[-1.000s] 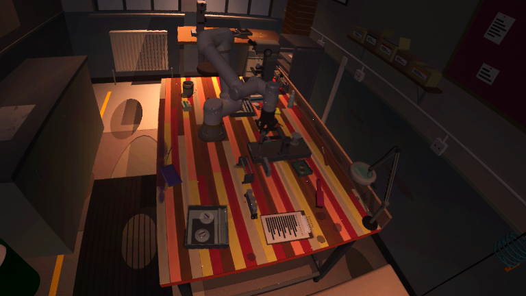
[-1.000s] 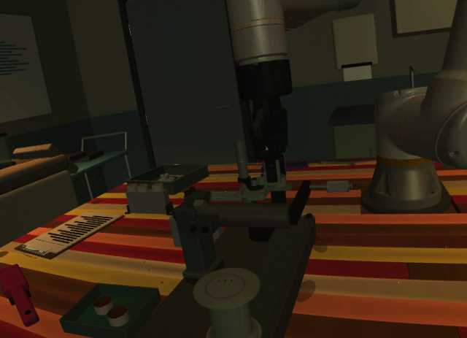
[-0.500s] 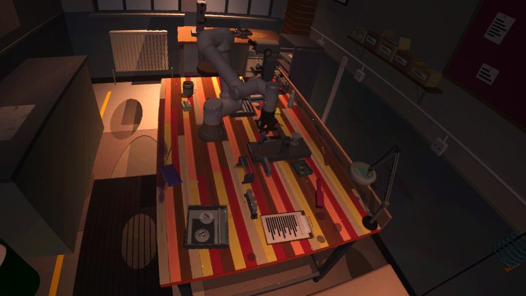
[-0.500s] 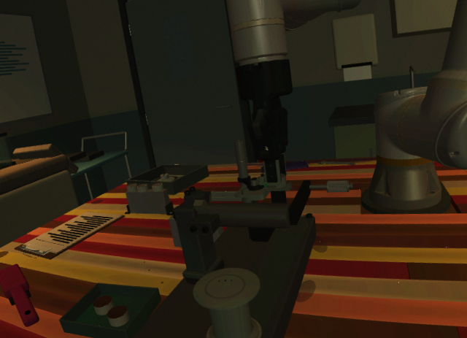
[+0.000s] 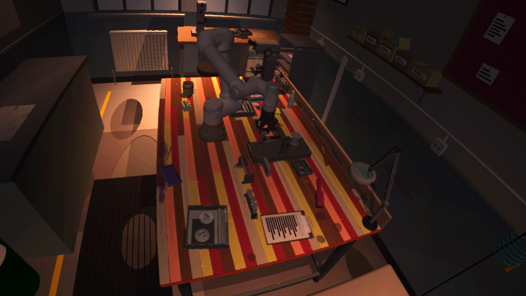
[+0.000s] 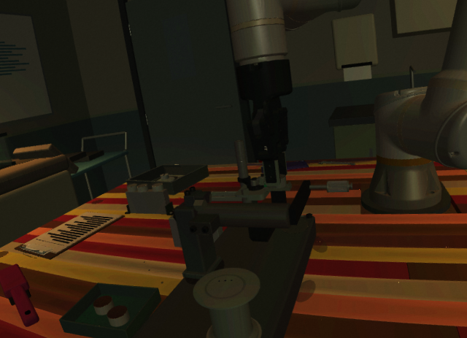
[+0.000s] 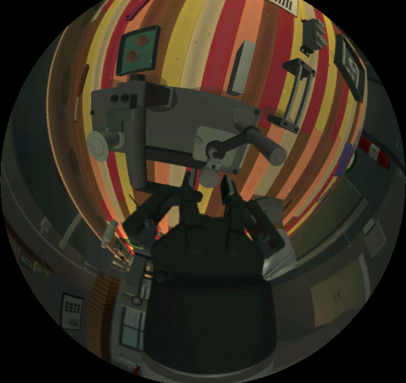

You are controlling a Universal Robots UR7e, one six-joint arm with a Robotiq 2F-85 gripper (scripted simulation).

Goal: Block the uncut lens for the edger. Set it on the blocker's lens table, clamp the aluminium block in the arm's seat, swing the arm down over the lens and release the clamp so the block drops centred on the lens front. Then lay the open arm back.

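The aluminium block [image 7: 209, 177], a small round ribbed disc, sits at the blocker arm's seat [image 7: 217, 155], right at my fingertips. My gripper [image 7: 208, 183] is open around it and holds nothing. It points straight down at the arm's head [image 6: 264, 183]. The clamp lever [image 7: 261, 143] sticks out from the seat; seen from the second side camera it stands upright [image 6: 240, 157]. The blocker [image 5: 277, 149] is a dark base with a grey pivot post [image 6: 196, 236]. Its arm lies level over the base. A round lens table [image 6: 226, 289] stands at the blocker's end near that camera. I cannot make out the lens.
Behind the blocker stands the robot's base [image 5: 212, 122]. A green tray with two brown discs [image 6: 111, 308] lies beside the lens table. A grey tray [image 5: 205, 227], a clipboard [image 5: 285, 226], a red tool [image 5: 319, 194] and small fixtures [image 5: 252, 201] lie along the striped bench. A desk lamp [image 5: 374, 188] stands at its corner.
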